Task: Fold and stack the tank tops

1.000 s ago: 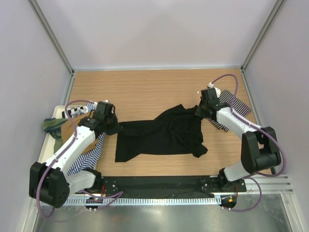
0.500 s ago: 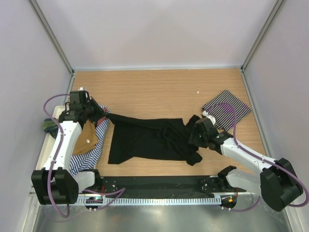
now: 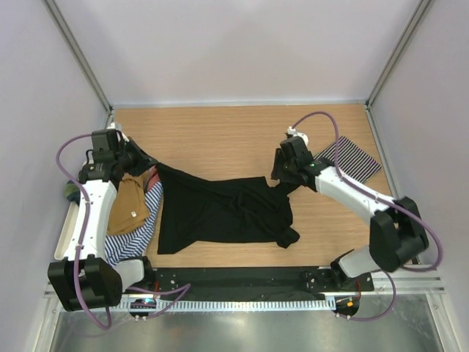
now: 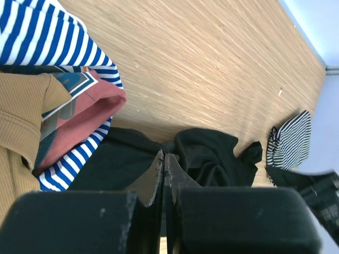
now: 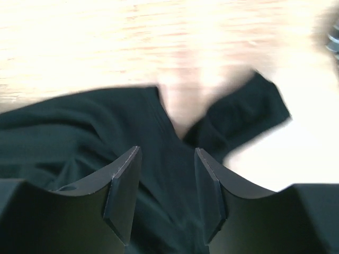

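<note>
The plain black tank top [image 3: 220, 213] lies spread and rumpled mid-table. Its far left corner is drawn taut to my left gripper [image 3: 146, 165], whose jaws are shut on a thin fold of it [image 4: 163, 156]. My right gripper [image 3: 282, 180] hovers over the top's far right corner; in the right wrist view it is open [image 5: 167, 153], with black cloth [image 5: 79, 121] lying under and between the fingers. The finely black-and-white striped tank top [image 3: 355, 158] lies folded at the far right, also visible in the left wrist view [image 4: 291, 140].
At the left edge is a pile with a tan top [image 3: 128, 205], a blue-and-white striped top [image 3: 139, 231], a reddish patterned cloth [image 4: 79, 116] and a green top [image 3: 71, 192], over a white tray [image 3: 67, 233]. Grey walls enclose the wooden table.
My left gripper has pulled the black top's corner further left and back. My right gripper has opened and moved from the top's near right side to its far right corner.
</note>
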`<act>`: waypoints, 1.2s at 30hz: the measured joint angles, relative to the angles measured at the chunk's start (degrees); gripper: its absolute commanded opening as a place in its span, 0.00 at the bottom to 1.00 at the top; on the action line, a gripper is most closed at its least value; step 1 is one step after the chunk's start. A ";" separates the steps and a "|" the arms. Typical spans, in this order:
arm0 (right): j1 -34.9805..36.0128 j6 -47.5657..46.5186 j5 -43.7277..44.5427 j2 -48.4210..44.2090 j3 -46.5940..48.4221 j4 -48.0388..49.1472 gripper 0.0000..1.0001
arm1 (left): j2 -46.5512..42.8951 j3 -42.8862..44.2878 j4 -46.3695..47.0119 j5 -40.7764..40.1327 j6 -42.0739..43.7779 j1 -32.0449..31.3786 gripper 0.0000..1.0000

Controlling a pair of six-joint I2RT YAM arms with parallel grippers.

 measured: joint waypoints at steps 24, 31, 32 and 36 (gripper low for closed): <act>-0.33 -1.53 -8.33 28.26 14.88 3.63 0.13 | 2.60 0.00 -0.59 3.52 2.80 0.00 0.00; -2.23 -1.95 -8.20 30.67 20.33 2.60 0.01 | 6.10 0.11 1.14 4.02 0.83 0.00 0.00; -3.28 -1.92 -8.46 30.67 21.75 2.36 0.01 | 7.21 0.33 1.66 4.22 0.09 0.00 0.00; -9.62 -1.66 -11.34 30.62 28.17 2.45 0.01 | 13.97 4.13 3.06 4.48 -3.45 0.00 0.00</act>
